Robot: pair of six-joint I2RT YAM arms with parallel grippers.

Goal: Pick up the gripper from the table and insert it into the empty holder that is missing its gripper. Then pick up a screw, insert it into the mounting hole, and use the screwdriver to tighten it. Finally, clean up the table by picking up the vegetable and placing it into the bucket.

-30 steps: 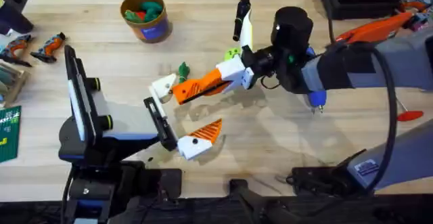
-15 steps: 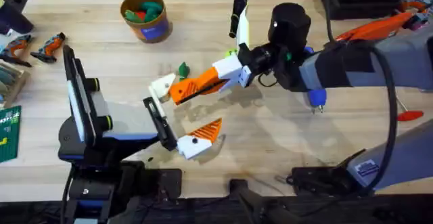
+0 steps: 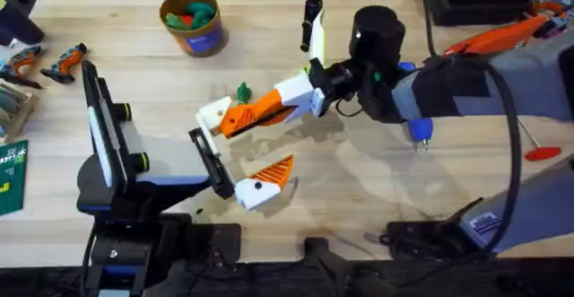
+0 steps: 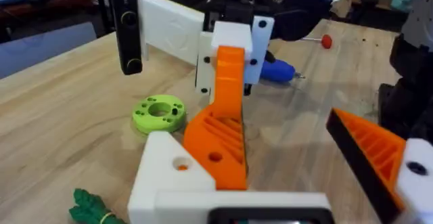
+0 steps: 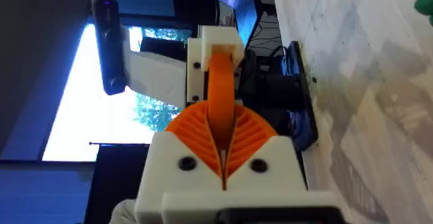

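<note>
Black-jointed arms, each gripper (image 3: 235, 119) white-bodied with orange ribbed pads.

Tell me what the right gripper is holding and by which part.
The right gripper pinches the gripper by its near end; its far end meets the white holder.

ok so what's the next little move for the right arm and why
Probably push the orange gripper wedge a little deeper along its own length into the white holder. The right gripper is shut on the wedge, whose far end is at the holder's slot, but much of it sticks out, so it doesn't look seated.
</note>
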